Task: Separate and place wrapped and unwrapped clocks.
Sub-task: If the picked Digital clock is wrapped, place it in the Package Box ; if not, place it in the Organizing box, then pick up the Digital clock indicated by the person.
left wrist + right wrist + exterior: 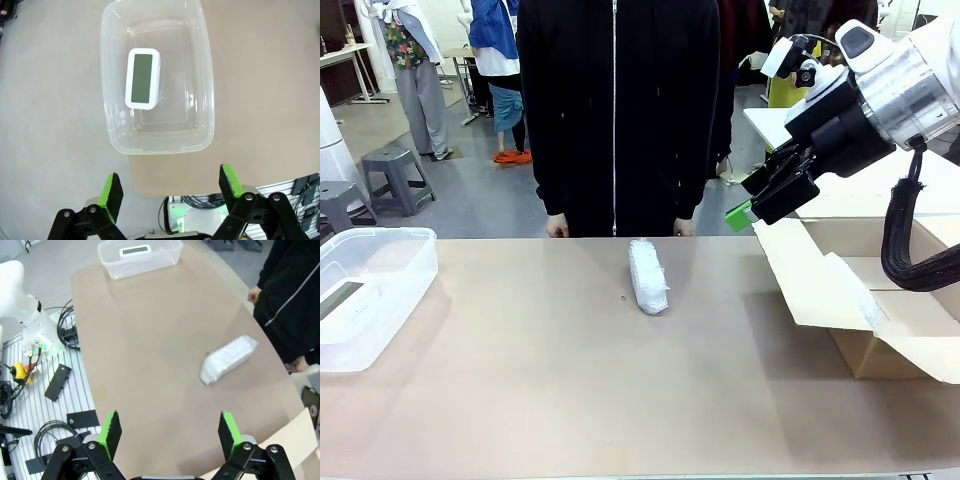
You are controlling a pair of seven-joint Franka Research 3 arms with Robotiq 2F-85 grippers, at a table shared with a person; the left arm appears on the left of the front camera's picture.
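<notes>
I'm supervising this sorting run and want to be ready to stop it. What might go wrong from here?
1. The bubble-wrapped bundle lies close to the person's hand; a reach by the open right pincer might come near it.
2. The cardboard box's flap juts out beside and below that pincer; the arm may catch it.
3. The bundle looks soft and rounded, so a grip might slip.

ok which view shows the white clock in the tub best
The left wrist view: it looks straight down into the clear tub, so the white clock lies whole, screen up. The right wrist view has it small and far off. The front view gives just a dim shape through the tub's wall.
</notes>
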